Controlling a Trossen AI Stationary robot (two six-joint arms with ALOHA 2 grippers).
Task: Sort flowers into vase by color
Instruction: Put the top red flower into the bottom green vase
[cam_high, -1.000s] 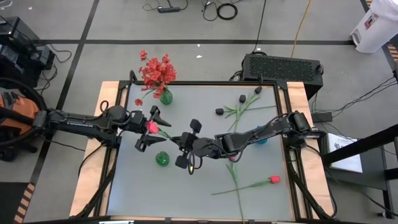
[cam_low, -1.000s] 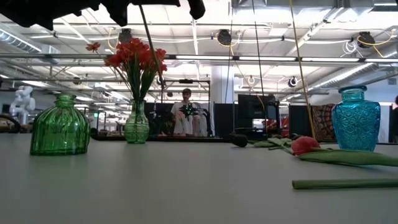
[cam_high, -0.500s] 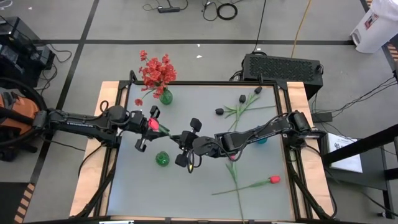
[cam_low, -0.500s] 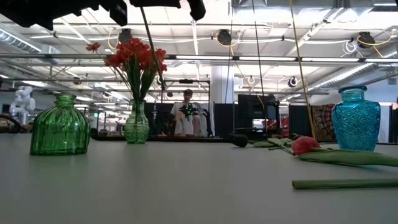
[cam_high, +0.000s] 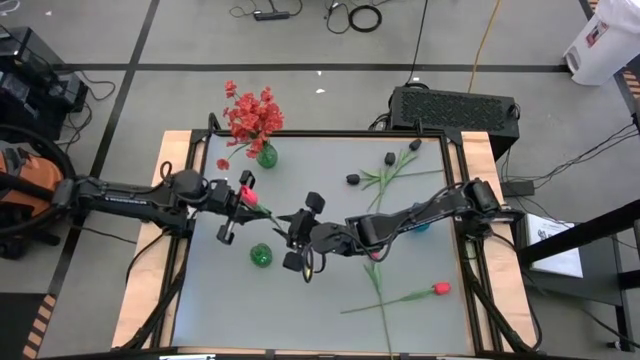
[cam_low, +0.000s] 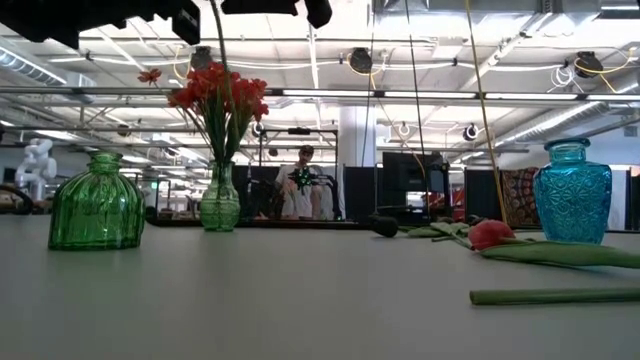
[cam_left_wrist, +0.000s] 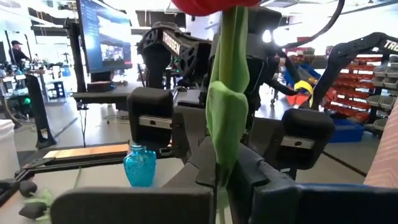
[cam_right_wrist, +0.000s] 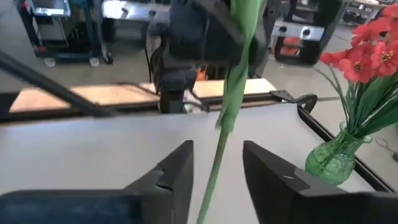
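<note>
Two grippers are meeting over the middle of the table, passing one red tulip between them. The left gripper is pinching the stem well below the bud, fingers narrowed right down on it, so the flower is hanging in the air with its stem running toward the right gripper. That one's fingers are standing apart on either side of the stem (the right wrist view shows a clear gap on both sides), so it is no longer gripping.

Doing this handover well probably means backing the right arm straight off along the stem's line, not sideways, so a finger is not dragging the stem and twisting the flower in the left grip. The left arm should be waiting until the stem is fully free before swinging.

Red sprays are filling the tall green vase at the far left edge; that looks like the tulip's home. A round green vase is sitting just below the handover, so lifting high is wise. A blue vase is standing on the right, mostly hidden under the right arm. Other flowers are lying loose: black blooms near the far edge, another tulip near the front right.
</note>
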